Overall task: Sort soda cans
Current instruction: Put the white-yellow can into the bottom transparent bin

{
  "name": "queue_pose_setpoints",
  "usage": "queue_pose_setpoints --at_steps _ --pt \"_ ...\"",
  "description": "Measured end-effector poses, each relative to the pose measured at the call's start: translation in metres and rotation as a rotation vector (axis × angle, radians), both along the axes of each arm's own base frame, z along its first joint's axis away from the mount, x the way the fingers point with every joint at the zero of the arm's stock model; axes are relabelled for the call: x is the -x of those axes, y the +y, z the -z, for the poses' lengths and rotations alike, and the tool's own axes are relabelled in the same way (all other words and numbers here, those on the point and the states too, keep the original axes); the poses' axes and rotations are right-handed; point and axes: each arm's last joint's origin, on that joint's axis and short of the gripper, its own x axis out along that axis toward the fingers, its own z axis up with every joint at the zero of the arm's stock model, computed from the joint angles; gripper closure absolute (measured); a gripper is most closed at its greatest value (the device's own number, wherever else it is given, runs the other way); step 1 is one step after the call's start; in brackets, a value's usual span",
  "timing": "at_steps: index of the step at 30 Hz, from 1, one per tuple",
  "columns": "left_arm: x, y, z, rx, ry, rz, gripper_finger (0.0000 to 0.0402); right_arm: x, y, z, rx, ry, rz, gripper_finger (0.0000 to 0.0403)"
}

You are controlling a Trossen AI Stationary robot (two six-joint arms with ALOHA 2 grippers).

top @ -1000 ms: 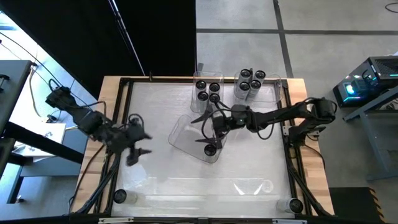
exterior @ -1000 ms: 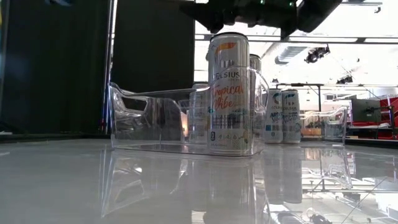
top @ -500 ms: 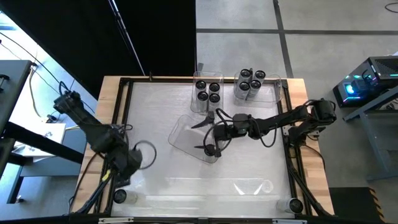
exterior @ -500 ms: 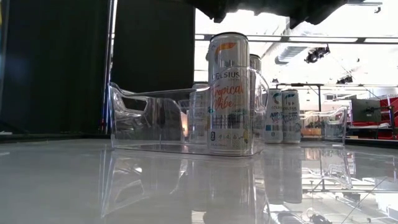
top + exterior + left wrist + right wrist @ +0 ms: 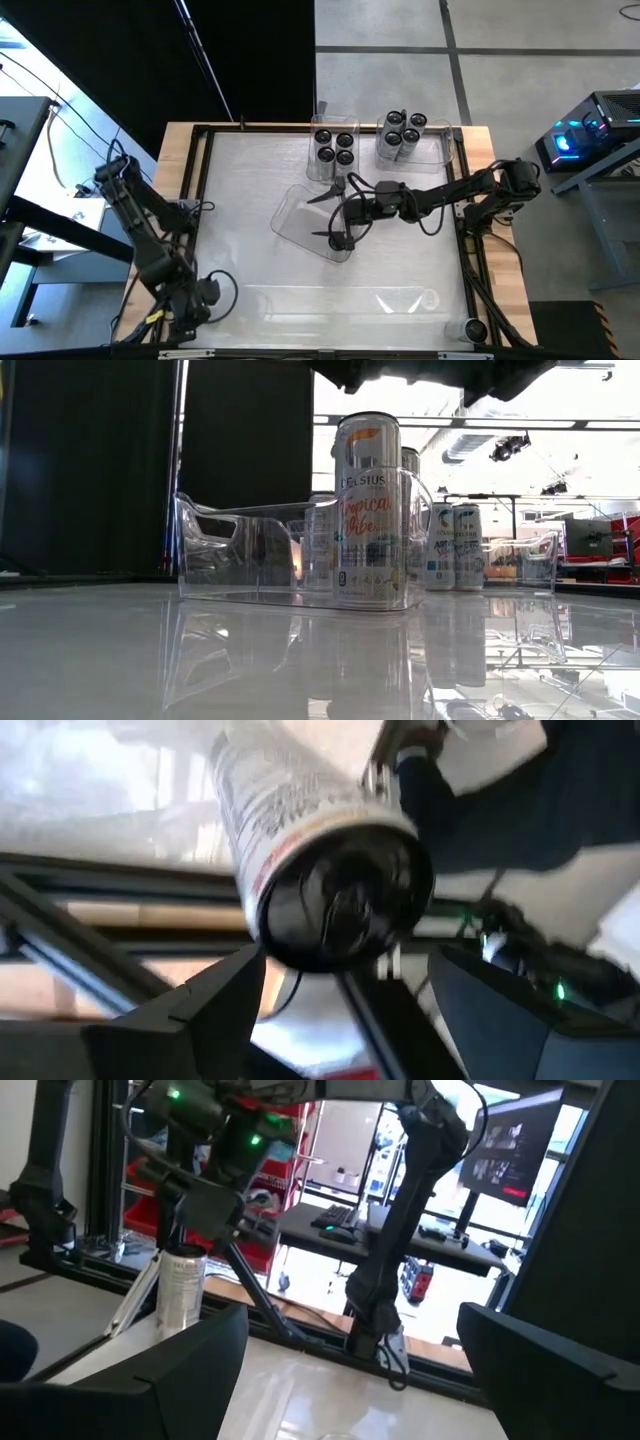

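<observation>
Clear plastic trays (image 5: 443, 152) at the far edge hold eight silvery cans (image 5: 334, 146); another tray (image 5: 300, 222) holds one beneath the spread, empty right gripper (image 5: 330, 212). The left gripper (image 5: 196, 303) (open, nothing gripped) reaches a corner can (image 5: 318, 860); another (image 5: 472, 328) waits.

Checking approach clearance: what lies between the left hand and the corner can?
Nothing: in the left wrist view, the can sits right before the open left hand.

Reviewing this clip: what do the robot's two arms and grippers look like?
Both arms are dark, jointed and slim, with black cables looping alongside. The left gripper and right gripper each carry two dark, flat, tapering fingers. No markings are readable.
</observation>
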Motion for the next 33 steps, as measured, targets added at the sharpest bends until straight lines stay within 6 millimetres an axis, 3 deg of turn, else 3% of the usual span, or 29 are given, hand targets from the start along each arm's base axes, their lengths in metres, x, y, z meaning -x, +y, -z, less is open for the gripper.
queue_pose_setpoints --at_steps 18,25,33 --pt "0.006 -0.010 0.009 -0.207 -0.155 -0.264 0.0126 0.000 -0.001 -0.001 -0.002 -0.012 0.026 0.0048" --pt "0.015 -0.013 0.013 -0.292 -0.200 -0.298 0.0126 0.000 -0.001 -0.001 -0.008 -0.010 0.025 0.0048" --pt "0.018 -0.030 0.024 -0.272 -0.202 -0.292 0.0126 0.000 -0.001 -0.001 -0.008 -0.008 0.025 0.0048"
